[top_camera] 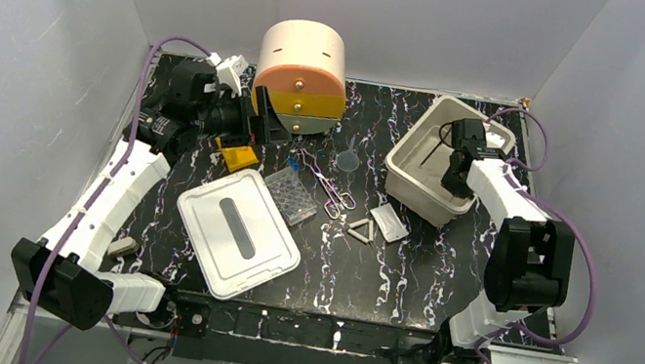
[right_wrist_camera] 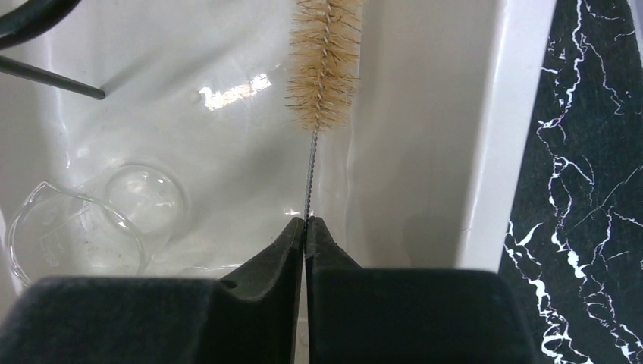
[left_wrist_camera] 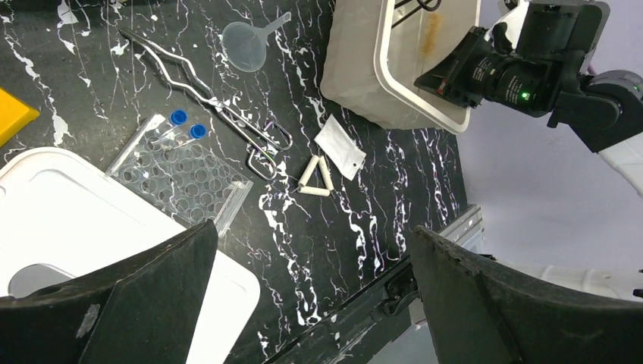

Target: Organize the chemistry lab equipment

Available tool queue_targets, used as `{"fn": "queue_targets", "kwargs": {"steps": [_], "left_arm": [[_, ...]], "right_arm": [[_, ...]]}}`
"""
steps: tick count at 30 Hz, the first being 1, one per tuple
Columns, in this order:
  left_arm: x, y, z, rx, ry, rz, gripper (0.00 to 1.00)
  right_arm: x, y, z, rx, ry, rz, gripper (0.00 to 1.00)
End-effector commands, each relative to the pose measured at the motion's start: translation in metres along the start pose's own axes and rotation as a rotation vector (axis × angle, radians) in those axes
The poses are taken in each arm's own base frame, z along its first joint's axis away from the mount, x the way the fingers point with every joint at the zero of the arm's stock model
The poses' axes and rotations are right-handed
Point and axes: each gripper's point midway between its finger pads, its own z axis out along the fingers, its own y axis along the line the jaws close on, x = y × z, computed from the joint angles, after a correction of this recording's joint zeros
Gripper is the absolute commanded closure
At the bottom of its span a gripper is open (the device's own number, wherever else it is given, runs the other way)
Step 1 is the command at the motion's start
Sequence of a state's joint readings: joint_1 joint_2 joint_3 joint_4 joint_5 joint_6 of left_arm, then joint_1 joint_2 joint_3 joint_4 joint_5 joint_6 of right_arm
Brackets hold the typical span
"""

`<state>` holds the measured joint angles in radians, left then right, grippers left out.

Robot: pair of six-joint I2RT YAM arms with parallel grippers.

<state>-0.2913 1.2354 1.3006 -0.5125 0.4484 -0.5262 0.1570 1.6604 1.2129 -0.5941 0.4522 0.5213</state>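
My right gripper (right_wrist_camera: 305, 220) is shut on the wire stem of a small brush (right_wrist_camera: 322, 68) and holds it inside the white bin (right_wrist_camera: 425, 152), bristles pointing away; it sits over the bin in the top view (top_camera: 451, 179). A clear beaker (right_wrist_camera: 76, 235) and a black support ring (right_wrist_camera: 53, 80) lie in the bin. My left gripper (left_wrist_camera: 314, 227) is open and empty, raised at the back left by the drawer unit (top_camera: 267, 123). On the table lie the clear test tube rack, metal crucible tongs, a clear funnel (left_wrist_camera: 246, 45), the white triangle (left_wrist_camera: 317, 178), a slide pouch (left_wrist_camera: 340, 148) and the yellow rack (top_camera: 239, 157).
The white lid with a grey slot (top_camera: 238, 230) lies at the front left. The round peach-orange-yellow drawer unit (top_camera: 303, 70) stands at the back. The bin (top_camera: 404, 171) stands at the back right. A small grey item (top_camera: 122, 245) lies beside the left arm.
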Motion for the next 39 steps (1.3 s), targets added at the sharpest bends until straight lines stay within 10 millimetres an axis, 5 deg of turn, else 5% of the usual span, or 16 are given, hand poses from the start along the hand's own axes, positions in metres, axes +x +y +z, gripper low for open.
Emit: {"fn": "queue_targets", "kwargs": {"steps": [1,6,17,22,28,34,39], "left_arm": [[-0.018,-0.019,-0.011,0.034,-0.068,0.014,0.02],[-0.039,-0.013,-0.005,-0.015,-0.134,0.012,0.02],[-0.071,-0.002,0.025,-0.072,-0.202,-0.047,0.02],[-0.08,0.001,0.033,-0.077,-0.232,-0.062,0.02],[-0.079,0.002,0.036,-0.081,-0.227,-0.106,0.02],[-0.075,0.021,0.019,-0.195,-0.268,-0.11,0.02],[-0.069,0.028,0.012,-0.227,-0.286,-0.105,0.02]], "right_arm": [[-0.024,-0.003,-0.009,0.003,-0.07,-0.003,0.78],[-0.042,-0.002,-0.032,-0.04,-0.134,-0.009,0.57],[-0.097,0.018,-0.127,-0.293,-0.283,-0.001,0.46],[-0.1,0.063,-0.163,-0.549,-0.325,-0.123,0.43],[-0.073,0.139,-0.203,-0.748,-0.363,-0.354,0.31],[-0.044,0.194,-0.198,-0.768,-0.322,-0.436,0.3],[-0.024,0.221,-0.155,-0.668,-0.234,-0.446,0.36]]}}
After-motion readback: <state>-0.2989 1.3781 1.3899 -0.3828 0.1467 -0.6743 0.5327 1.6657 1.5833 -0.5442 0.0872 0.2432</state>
